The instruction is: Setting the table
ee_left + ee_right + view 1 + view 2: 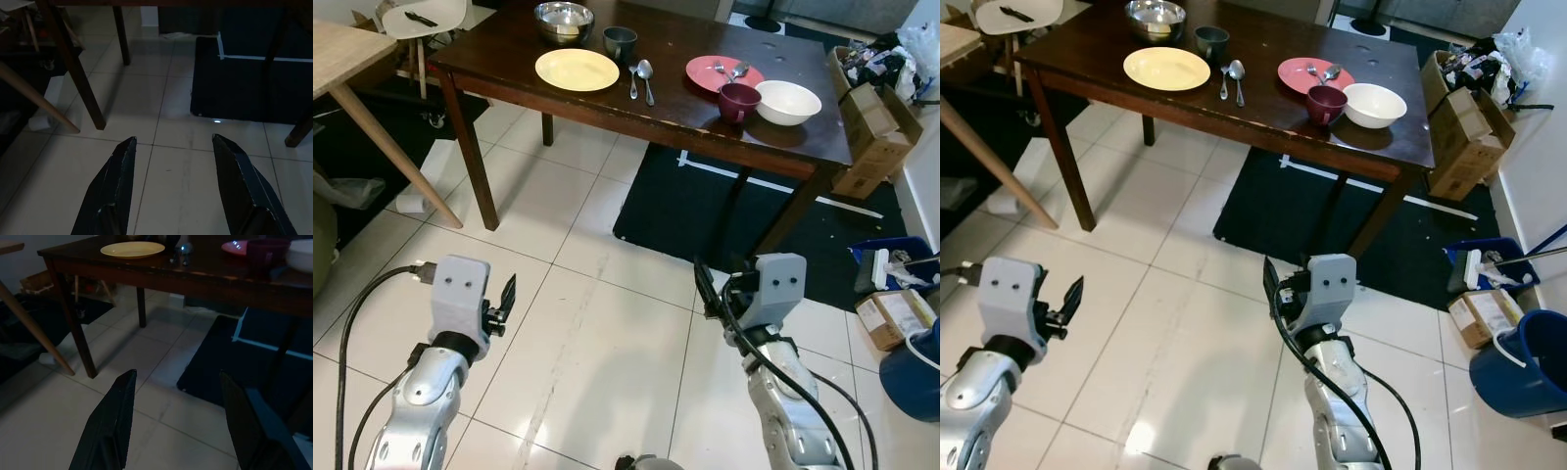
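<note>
We found both grippers, left gripper (168, 186) and right gripper (178, 423), held low over the tiled floor (558, 323), jaws apart and empty. The yellow plate (577, 70), spoons (646, 78) and bowls lay on the dark table (636, 108) ahead.

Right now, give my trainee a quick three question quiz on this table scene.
1. True or false: the maroon cup stands beside the white bowl.
2. What lies on the pink plate? A) cutlery B) a napkin C) bread
3. Which dish sits nearest the yellow plate: steel bowl or white bowl?

Key: 1 true. 2 A. 3 steel bowl.
</note>
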Robot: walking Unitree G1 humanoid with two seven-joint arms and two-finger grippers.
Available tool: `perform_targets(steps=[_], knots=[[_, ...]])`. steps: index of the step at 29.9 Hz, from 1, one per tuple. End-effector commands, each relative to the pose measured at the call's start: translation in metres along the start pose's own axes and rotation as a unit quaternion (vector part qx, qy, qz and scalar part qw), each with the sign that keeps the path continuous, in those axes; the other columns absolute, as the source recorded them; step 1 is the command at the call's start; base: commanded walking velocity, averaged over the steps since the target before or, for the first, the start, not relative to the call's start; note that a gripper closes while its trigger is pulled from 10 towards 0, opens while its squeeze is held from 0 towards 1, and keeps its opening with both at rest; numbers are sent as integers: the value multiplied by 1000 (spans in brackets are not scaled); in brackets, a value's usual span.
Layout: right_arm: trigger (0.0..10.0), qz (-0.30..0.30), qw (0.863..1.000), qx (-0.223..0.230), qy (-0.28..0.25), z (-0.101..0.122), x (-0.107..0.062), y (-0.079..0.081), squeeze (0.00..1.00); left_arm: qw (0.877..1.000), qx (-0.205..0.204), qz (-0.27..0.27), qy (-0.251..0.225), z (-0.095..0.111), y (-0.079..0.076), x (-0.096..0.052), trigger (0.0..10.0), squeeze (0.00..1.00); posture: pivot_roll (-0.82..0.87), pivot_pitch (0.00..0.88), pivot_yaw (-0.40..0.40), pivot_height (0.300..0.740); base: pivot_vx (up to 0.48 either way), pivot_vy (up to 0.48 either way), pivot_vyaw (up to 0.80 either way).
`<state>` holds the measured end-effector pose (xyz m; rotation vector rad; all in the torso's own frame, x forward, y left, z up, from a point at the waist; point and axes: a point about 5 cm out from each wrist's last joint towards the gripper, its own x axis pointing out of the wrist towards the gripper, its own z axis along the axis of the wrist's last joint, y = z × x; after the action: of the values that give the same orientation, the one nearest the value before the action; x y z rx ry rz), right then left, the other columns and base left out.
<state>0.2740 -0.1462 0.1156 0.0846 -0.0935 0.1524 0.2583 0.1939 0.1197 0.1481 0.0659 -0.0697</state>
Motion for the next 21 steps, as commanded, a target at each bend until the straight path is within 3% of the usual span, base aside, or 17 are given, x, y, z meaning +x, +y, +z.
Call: perform_targets(steps=[1,7,13,21], knots=[[10000,-25,1000,7,6,-1,0,-6,0,1000,-2,-15,2,2,-6,2,10000,0,-115,71,-33,740,0,0,0],[10000,-41,999,13,11,3,-1,-6,0,999,8,-38,4,10,-17,3,10000,0,-123,68,-17,740,0,0,0],[10000,10,999,26,29,-4,-6,7,0,1000,18,5,20,4,-10,5,10000,0,-122,67,-26,740,0,0,0],[10000,21,999,31,34,-5,-5,9,0,999,25,8,26,1,-17,5,10000,0,-120,65,-30,740,0,0,0]])
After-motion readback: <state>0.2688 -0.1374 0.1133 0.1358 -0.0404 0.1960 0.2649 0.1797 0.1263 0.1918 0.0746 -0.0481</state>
